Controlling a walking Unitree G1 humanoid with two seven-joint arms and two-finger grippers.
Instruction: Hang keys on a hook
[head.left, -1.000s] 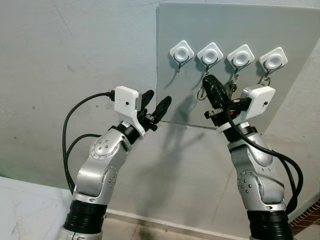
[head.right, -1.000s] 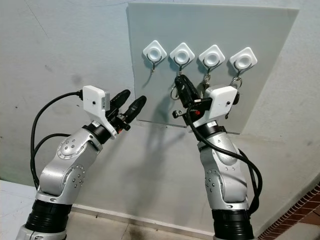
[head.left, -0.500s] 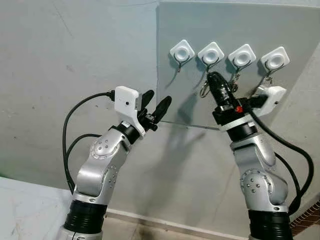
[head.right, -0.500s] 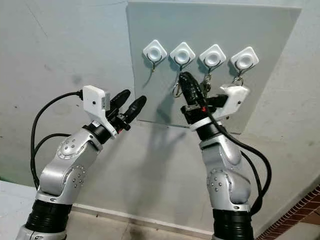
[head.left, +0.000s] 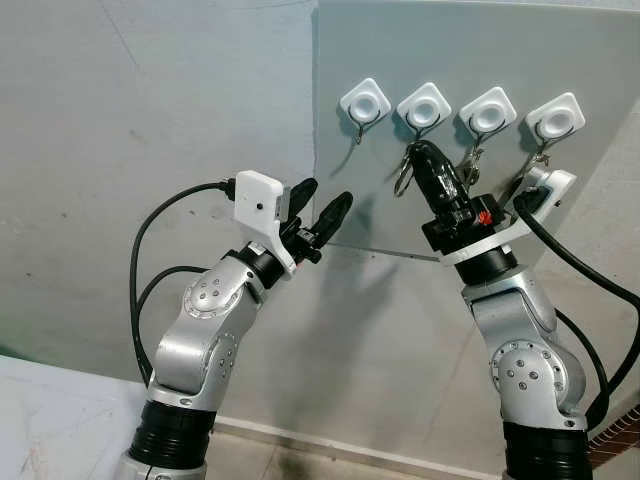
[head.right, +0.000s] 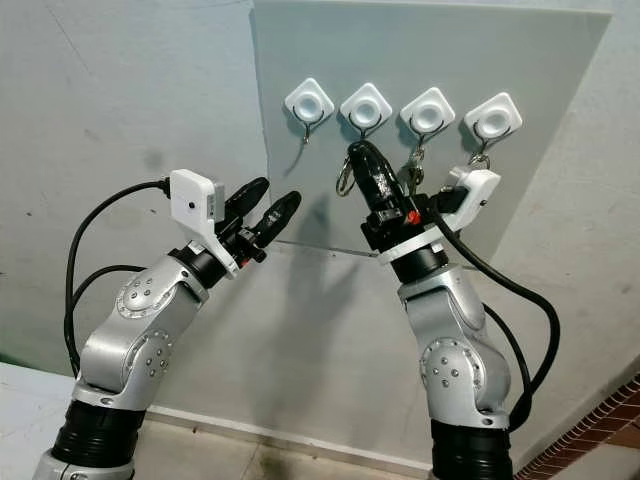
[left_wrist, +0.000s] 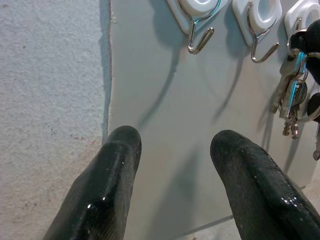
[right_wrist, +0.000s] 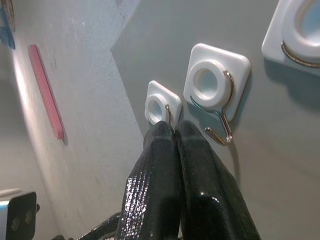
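Four white hooks sit in a row on a grey board (head.left: 590, 60). The first hook (head.left: 364, 104) and the second hook (head.left: 424, 107) are bare. My right gripper (head.left: 419, 152) is raised just below the second hook, shut on a set of keys. The key ring (head.left: 402, 181) shows at the gripper's left, and the keys (left_wrist: 291, 85) dangle under the fingers. In the right wrist view the fingertips (right_wrist: 165, 131) are pressed together close under the second hook (right_wrist: 216, 92). My left gripper (head.left: 322, 206) stands open and holds nothing, to the left of the board's lower edge.
Other keys hang from the third hook (head.left: 487, 110) and from the fourth hook (head.left: 556, 117). The board is mounted on a pale plaster wall (head.left: 150, 100). Red brick (head.left: 620, 435) shows at the lower right, and a pale floor (head.left: 50, 420) at the lower left.
My right wrist has rolled, swinging its camera box from the front to behind on the right, while the gripper stays under the second hook with the keys. The left gripper has shifted slightly right.
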